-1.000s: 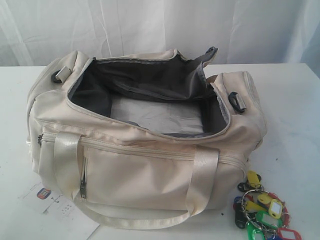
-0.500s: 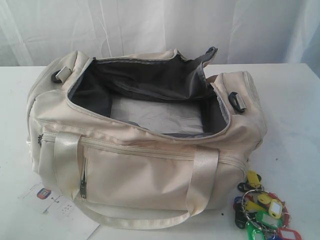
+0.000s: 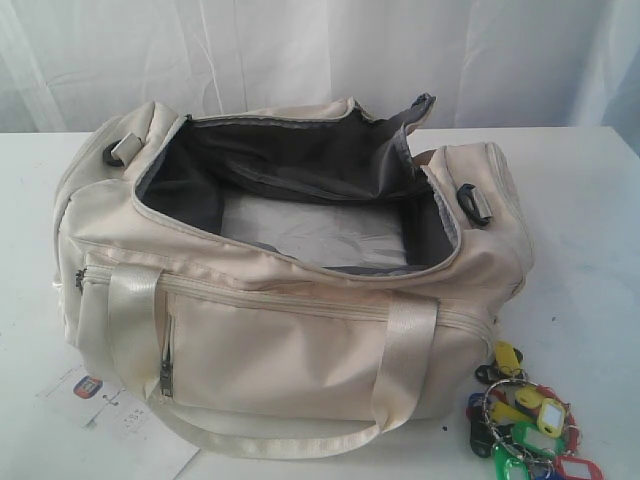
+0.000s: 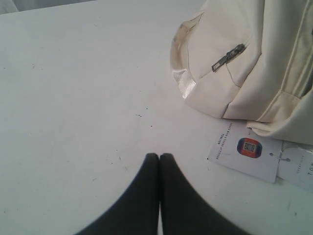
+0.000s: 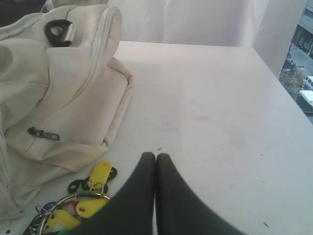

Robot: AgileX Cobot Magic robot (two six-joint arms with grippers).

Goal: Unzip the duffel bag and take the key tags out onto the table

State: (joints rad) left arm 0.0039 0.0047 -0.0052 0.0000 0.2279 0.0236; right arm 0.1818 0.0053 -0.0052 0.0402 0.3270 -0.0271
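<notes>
The cream duffel bag [image 3: 290, 330] lies on the white table [image 3: 590, 230] with its curved top zipper undone, showing dark grey lining and a pale bottom panel. The key tags [image 3: 525, 420], yellow, red, green and blue on metal rings, lie on the table by the bag's front right corner. Neither gripper appears in the exterior view. My left gripper [image 4: 159, 156] is shut with nothing in it, over bare table near the bag's end [image 4: 244, 63]. My right gripper [image 5: 155, 156] is shut and empty, just beside the key tags [image 5: 85, 193] and the duffel bag [image 5: 63, 93].
A white paper hang-tag with an orange-blue logo [image 3: 100, 400] lies on the table at the bag's front left, also seen as the hang-tag [image 4: 247, 149] in the left wrist view. A white curtain [image 3: 320, 50] hangs behind the table.
</notes>
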